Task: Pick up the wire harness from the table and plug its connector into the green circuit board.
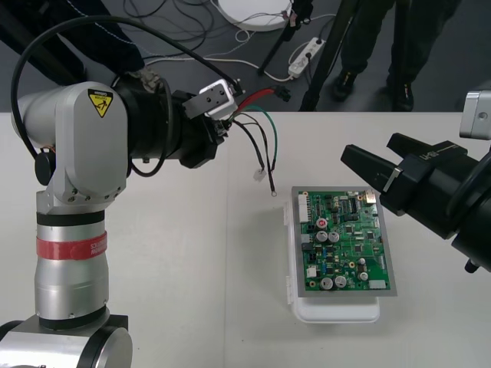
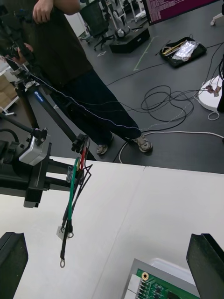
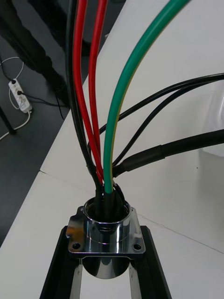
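1. Front view: the harness is held above the table by the left gripper, near the board but apart from its far left corner.
2. Left wrist view: the metal socket is clamped by its round barrel between the black fingers.
3. The wires are seen hanging limp. They are judged light, soft and easily snagged.
4. The right gripper is spread open just beside the board.
5. The small plug is judged the best place to take hold, gently.
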You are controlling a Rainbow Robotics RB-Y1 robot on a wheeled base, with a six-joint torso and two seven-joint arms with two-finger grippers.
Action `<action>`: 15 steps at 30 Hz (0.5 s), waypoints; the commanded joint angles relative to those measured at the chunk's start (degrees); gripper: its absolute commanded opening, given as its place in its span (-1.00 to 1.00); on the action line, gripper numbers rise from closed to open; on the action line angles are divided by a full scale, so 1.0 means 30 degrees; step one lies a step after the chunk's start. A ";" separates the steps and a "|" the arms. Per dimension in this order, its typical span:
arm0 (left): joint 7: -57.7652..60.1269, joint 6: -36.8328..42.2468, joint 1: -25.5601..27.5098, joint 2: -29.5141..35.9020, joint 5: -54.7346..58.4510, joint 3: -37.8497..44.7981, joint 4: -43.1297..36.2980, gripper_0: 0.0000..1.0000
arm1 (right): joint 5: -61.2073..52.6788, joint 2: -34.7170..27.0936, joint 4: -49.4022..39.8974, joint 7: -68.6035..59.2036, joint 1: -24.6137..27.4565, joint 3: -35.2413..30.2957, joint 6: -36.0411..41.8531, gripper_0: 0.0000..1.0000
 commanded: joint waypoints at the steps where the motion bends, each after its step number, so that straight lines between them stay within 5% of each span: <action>1: 0.1164 0.0798 -0.0856 -0.0481 0.0475 -0.0357 -0.0809 -1.00 | -0.1553 0.0785 -0.0589 -0.1089 -0.1024 -0.0367 0.0045 1.00; 15: 0.1457 0.0798 -0.0856 -0.0481 0.0593 -0.0591 -0.0809 -1.00 | -0.2813 0.2162 -0.0589 -0.1089 -0.4628 0.1625 0.3062 1.00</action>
